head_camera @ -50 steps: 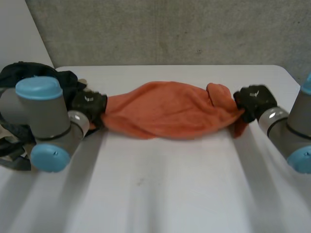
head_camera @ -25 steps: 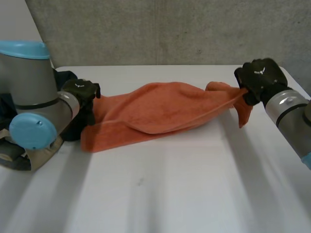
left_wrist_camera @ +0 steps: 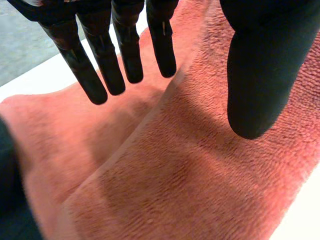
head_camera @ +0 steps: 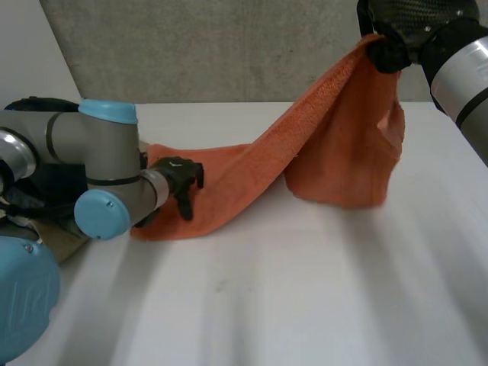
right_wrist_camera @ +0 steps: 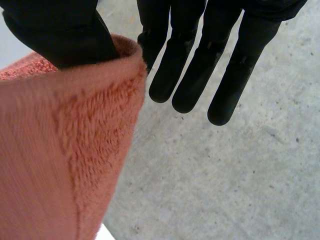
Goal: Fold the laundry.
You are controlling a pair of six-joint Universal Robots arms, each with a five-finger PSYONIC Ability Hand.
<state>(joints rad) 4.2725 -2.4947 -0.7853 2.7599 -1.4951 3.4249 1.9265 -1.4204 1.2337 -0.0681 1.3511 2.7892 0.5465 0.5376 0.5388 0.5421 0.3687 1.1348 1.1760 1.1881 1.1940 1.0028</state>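
Note:
An orange towel (head_camera: pixel 335 152) stretches from the white table (head_camera: pixel 305 290) up to my right hand (head_camera: pixel 404 27), which is raised high at the back right. In the right wrist view the thumb (right_wrist_camera: pixel 55 30) pinches the towel's top edge (right_wrist_camera: pixel 60 165) against the fingers (right_wrist_camera: pixel 200 60). The far part of the towel hangs from that grip in a loose fold down to the table. My left hand (head_camera: pixel 179 177) hovers over the towel's low left end. Its fingers (left_wrist_camera: pixel 125 55) and thumb are straight above the flat cloth (left_wrist_camera: pixel 190 170), holding nothing.
A dark heap of clothes (head_camera: pixel 30 103) lies at the table's left edge behind my left arm (head_camera: pixel 107 160). A grey concrete wall (head_camera: pixel 229 46) stands behind the table. The near half of the table is bare white surface.
My right hand has risen high with its end of the towel, pulling the cloth up into a slope. My left hand has let go of the left end and opened above it.

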